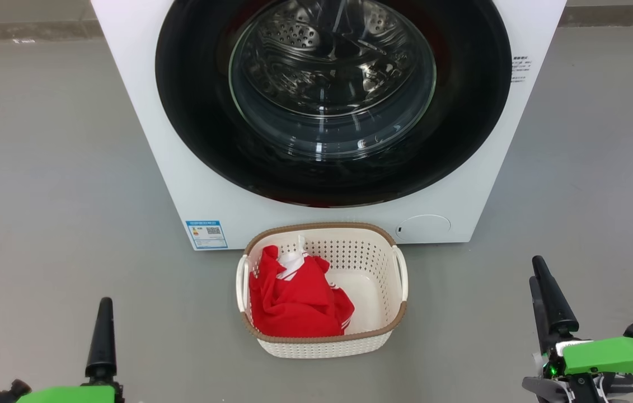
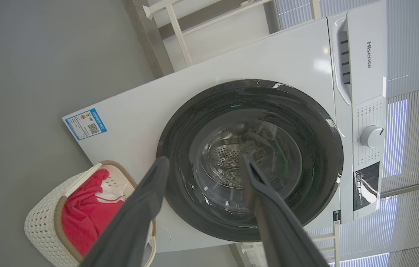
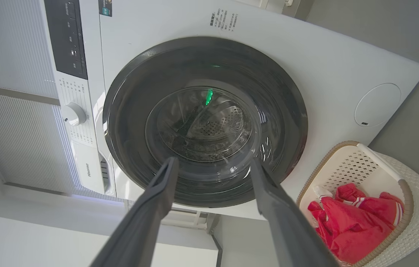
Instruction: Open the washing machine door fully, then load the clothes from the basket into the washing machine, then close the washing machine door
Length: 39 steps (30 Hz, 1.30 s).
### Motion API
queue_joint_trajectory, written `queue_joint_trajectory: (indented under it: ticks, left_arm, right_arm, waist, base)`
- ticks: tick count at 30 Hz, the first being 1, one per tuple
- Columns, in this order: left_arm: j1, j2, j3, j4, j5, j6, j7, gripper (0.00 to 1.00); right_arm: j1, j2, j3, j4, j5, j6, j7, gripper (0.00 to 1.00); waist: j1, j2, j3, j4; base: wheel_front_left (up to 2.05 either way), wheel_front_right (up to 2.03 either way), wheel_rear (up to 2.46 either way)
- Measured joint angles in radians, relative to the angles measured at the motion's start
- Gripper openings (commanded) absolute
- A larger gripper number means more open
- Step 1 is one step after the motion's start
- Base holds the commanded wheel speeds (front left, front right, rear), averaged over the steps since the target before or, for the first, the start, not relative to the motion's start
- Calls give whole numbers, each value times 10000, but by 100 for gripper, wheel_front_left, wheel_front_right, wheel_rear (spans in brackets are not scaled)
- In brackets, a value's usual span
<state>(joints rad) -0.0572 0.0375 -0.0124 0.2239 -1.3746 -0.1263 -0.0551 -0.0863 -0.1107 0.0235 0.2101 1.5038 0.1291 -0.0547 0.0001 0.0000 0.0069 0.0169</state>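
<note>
Head view: left gripper (image 1: 104, 316) and right gripper (image 1: 540, 277), spread empty, flank cream perforated basket (image 1: 316, 348) of red clothes (image 1: 294, 308), set handy below white washing machine's (image 1: 232, 210) shut black door (image 1: 193, 112).

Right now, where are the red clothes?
In the head view, the clothes lie bunched in the left half of the basket, which stands on the floor directly in front of the washing machine, below its closed door.
</note>
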Motion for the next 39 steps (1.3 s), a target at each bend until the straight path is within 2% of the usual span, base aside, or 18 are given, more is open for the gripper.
queue_joint_trajectory:
  ticks: [5,13,34,39]
  left_arm:
    - [-1,19,-123,-31,604,0,-115,100]
    - [-14,117,-230,-128,1659,0,-376,100]
    - [-142,178,-403,-134,5450,0,-972,100]
    - [-150,180,-382,-121,6648,-2,-1112,100]
  right_arm:
    - [-172,-224,255,-12,-403,0,-184,100]
    - [-200,-284,351,-8,-1670,0,-385,100]
    - [-519,-535,771,81,-5887,0,-997,100]
    - [-594,-587,798,217,-6995,0,-1137,100]
  waist:
    - [0,0,-16,21]
    - [0,0,-44,51]
    - [0,0,-76,103]
    - [0,0,-85,121]
  base:
    - [0,0,0]
    - [0,0,0]
    - [0,0,0]
    - [0,0,0]
